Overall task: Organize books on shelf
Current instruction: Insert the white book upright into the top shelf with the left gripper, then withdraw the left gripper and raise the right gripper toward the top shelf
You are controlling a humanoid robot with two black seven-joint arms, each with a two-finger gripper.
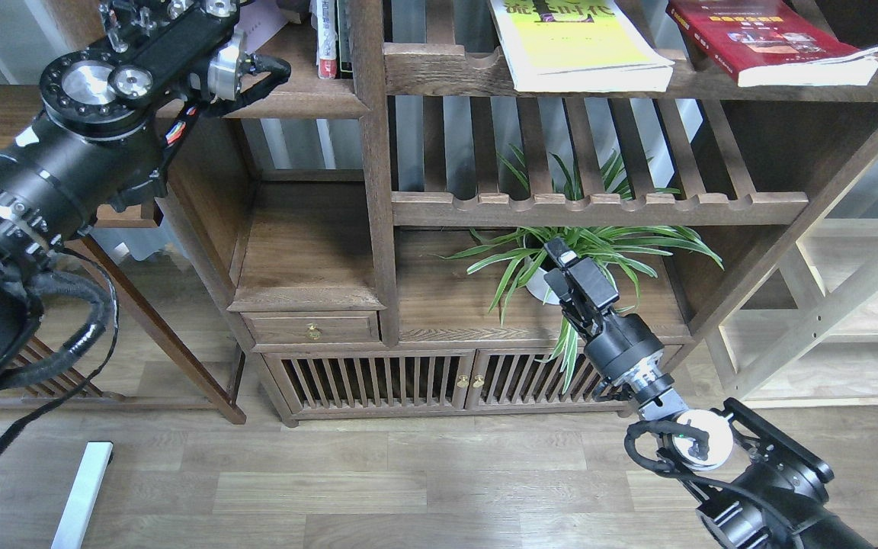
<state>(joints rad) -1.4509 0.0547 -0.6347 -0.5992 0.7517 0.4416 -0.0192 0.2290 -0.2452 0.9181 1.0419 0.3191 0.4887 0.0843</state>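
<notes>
The bright yellow-green book (580, 46) and the dark red book (770, 42) lie flat on the top slatted rack, their white page edges facing me. A pale lavender corner (262, 27) shows at the top left, over the solid dark shelf (298, 99). My left arm rises past that shelf and leaves the frame at the top, so its gripper is out of view. My right gripper (555, 255) hangs low in front of the potted plant, holding nothing; its dark fingers cannot be told apart.
Narrow upright red-and-white-spined books (326, 38) stand on the solid shelf by the post. A spider plant in a white pot (542, 286) sits on the lower board behind my right gripper. A lower solid shelf (309, 252), a drawer and slatted cabinet doors lie below.
</notes>
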